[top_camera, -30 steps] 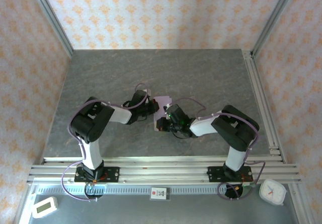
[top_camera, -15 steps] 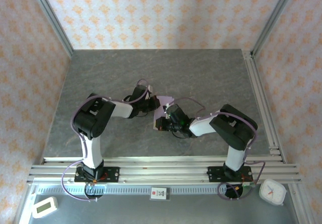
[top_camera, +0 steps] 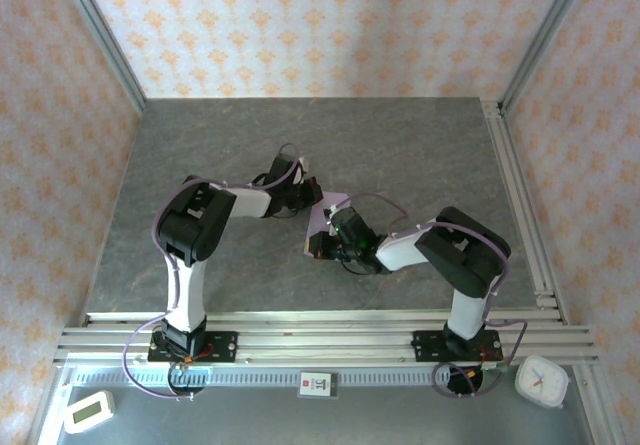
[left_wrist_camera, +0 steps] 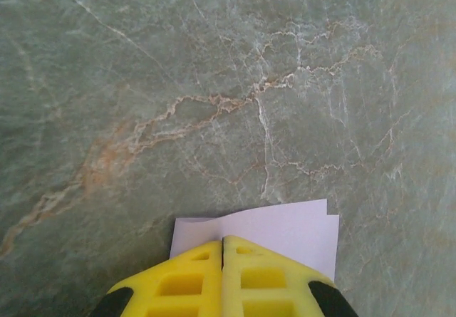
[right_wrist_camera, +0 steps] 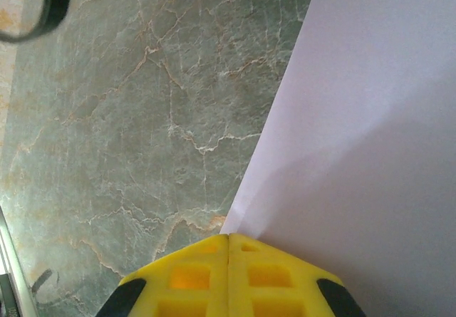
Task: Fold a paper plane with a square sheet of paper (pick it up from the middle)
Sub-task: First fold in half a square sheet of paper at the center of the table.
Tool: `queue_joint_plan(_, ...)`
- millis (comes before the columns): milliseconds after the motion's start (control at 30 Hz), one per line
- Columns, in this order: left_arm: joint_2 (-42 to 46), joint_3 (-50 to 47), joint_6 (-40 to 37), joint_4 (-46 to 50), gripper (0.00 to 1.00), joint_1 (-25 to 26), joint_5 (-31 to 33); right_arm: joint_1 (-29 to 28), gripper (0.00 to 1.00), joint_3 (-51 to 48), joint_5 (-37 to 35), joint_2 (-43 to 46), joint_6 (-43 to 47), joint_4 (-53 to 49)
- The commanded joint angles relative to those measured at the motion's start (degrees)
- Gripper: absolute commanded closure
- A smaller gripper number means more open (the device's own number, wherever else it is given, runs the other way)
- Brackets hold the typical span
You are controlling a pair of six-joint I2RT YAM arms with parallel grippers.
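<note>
The lilac sheet of paper (top_camera: pixel 323 221) is seen from overhead lying near the middle of the grey marbled table (top_camera: pixel 420 145), between the two grippers. The left gripper (top_camera: pixel 304 193) is placed at the sheet's far side and the right gripper (top_camera: pixel 322 248) at its near side, so that much of the paper is covered by them from above. In the left wrist view the left gripper (left_wrist_camera: pixel 222 243) is shown with its yellow fingers (left_wrist_camera: pixel 192 271) pressed flat together. Only a thin seam is left between them and nothing is seen clamped in it. Its tip is set over the paper (left_wrist_camera: pixel 285 231), of which a narrow strip is shown beyond the fingers, and a second layer is betrayed by a small step at the strip's right corner (the sheet is doubled over there). Whether the tip is touching the paper cannot be told. In the right wrist view the right gripper (right_wrist_camera: pixel 228 237) is likewise closed tight, with nothing held between its fingers (right_wrist_camera: pixel 221 281). Its tip is placed just at the left edge of the paper (right_wrist_camera: pixel 370 103), where a soft ridge is seen rising and running off to the right across the sheet. Bare table is shown to the left of that edge, and a dark curved loop (right_wrist_camera: pixel 44 11) is caught in the upper left corner. On the near ledge in front of the arm bases a white timer (top_camera: pixel 88 410) and a white clock (top_camera: pixel 541 380) are seen, well apart.
</note>
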State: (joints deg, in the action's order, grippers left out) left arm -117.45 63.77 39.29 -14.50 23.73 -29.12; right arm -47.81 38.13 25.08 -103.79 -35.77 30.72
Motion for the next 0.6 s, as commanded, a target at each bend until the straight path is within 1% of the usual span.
queue_joint_plan(0, -6.8, 4.4, -4.1, -2.6, 0.98, -3.3, 12.8, -0.4, 1.00, -4.7, -0.6, -5.0, 0.1, -16.1)
queue_joint_plan(300, -10.7, 12.5, -5.4, 2.4, 0.98, -5.1, 14.9, -0.4, 1.00, -5.2, -0.7, -4.6, -0.1, -16.0)
queue_joint_plan(333, -11.2, 13.7, -7.0, 3.0, 0.98, -5.3, 15.2, -0.4, 1.00, -5.3, -0.8, -4.6, -0.1, -16.0)
queue_joint_plan(433, -13.1, 18.0, -7.6, 5.2, 0.98, -6.2, 16.0, -0.4, 1.00, -5.3, -0.6, -4.5, 0.0, -16.1)
queue_joint_plan(567, -13.6, 22.7, -8.1, 7.4, 0.98, -7.6, 15.5, -0.4, 1.00, -4.5, -0.5, -4.0, 1.4, -17.2)
